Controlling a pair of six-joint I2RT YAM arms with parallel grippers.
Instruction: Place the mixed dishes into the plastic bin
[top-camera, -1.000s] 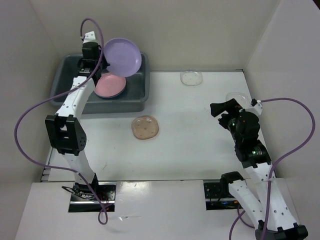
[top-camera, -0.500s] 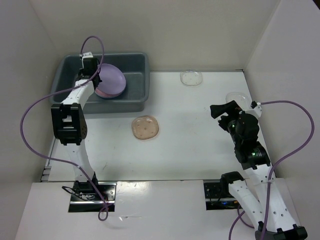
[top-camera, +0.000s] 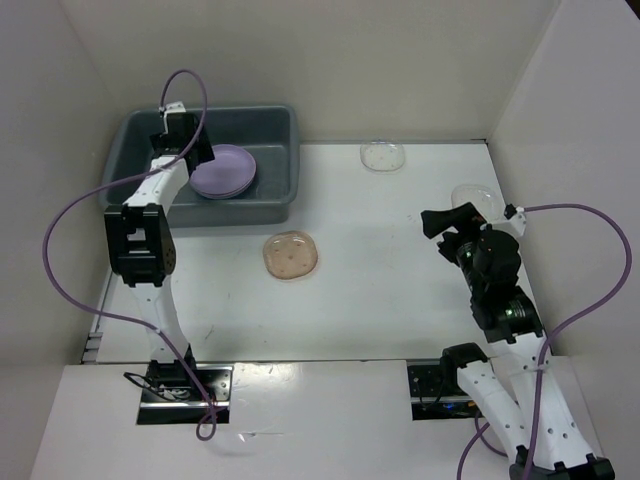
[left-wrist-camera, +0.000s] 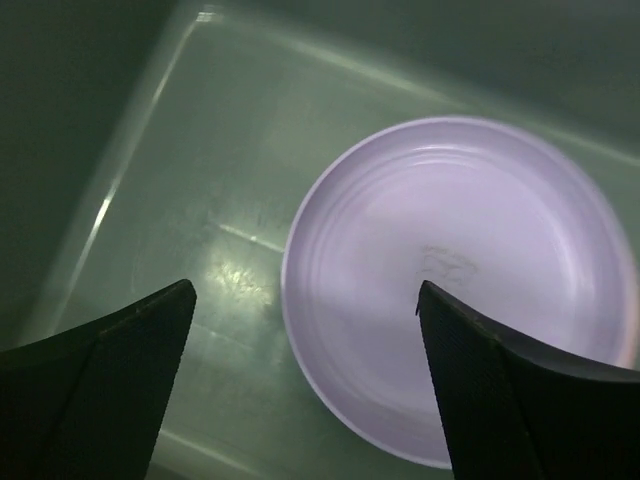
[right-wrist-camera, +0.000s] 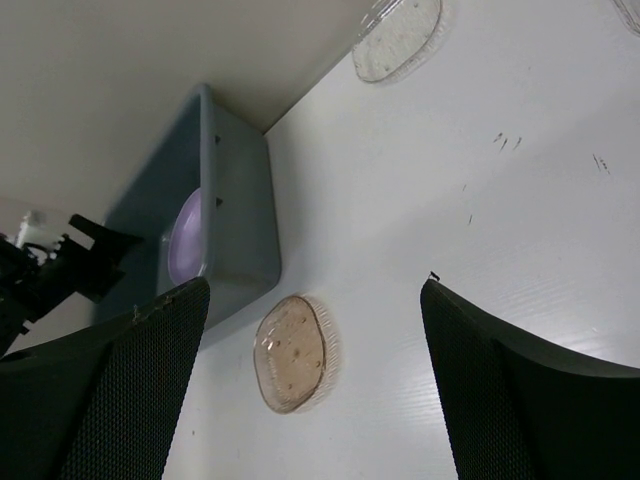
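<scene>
The left gripper (left-wrist-camera: 305, 292) is held wide open and empty above the lavender plate (left-wrist-camera: 470, 290), which is laid flat inside the gray plastic bin (top-camera: 275, 192). The right gripper (right-wrist-camera: 312, 290) is spread wide too, with nothing held. The tan speckled dish (top-camera: 291, 255) and a clear bowl (top-camera: 383, 156) are seen on the table (top-camera: 380, 290).

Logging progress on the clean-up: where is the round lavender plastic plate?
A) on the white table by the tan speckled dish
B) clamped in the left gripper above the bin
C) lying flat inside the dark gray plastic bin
C: the round lavender plastic plate lies flat in the dark gray rectangular plastic bin, under the open left gripper.
</scene>
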